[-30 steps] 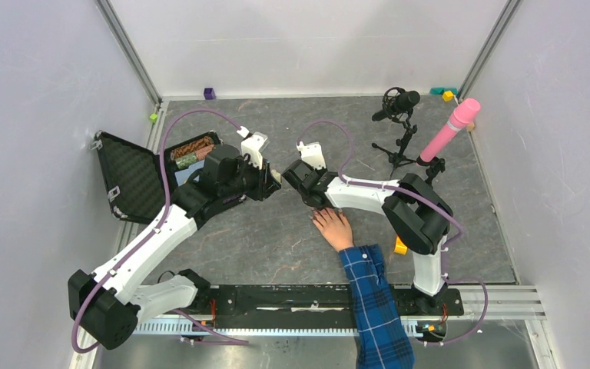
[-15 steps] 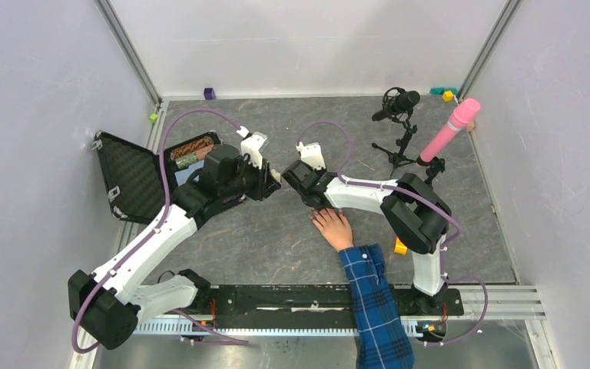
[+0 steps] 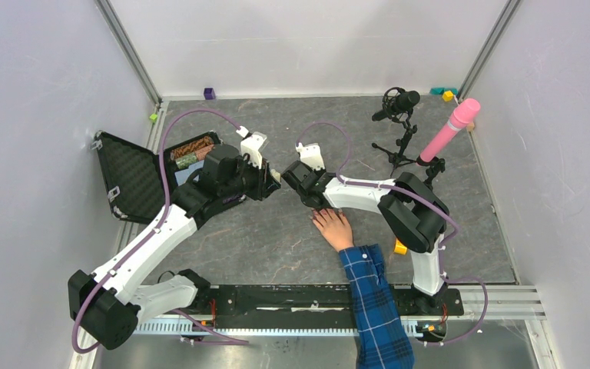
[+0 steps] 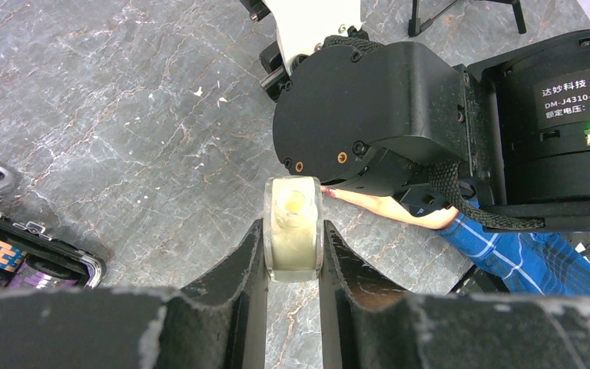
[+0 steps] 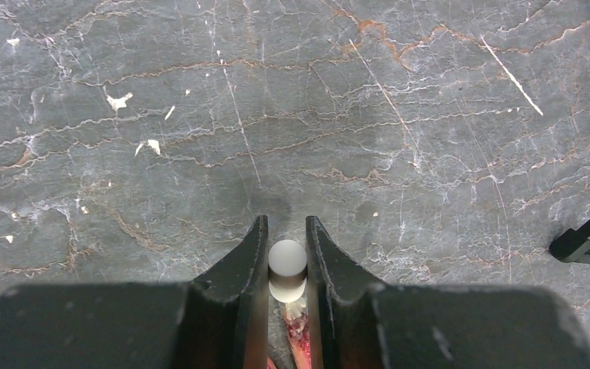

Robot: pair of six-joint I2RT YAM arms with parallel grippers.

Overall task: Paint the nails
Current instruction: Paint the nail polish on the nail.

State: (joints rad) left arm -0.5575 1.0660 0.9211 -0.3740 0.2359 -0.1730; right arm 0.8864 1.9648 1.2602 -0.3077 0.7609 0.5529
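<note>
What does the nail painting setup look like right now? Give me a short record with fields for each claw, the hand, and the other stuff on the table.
left claw: shut on small pale bottle, uncapped
right claw: shut on white brush cap, near the fingertips
hand: flat on table, blue plaid sleeve
nails: mostly hidden behind the right arm; paint state unclear
left side: open black case
far right: microphone on a stand, pink cylinder
</note>
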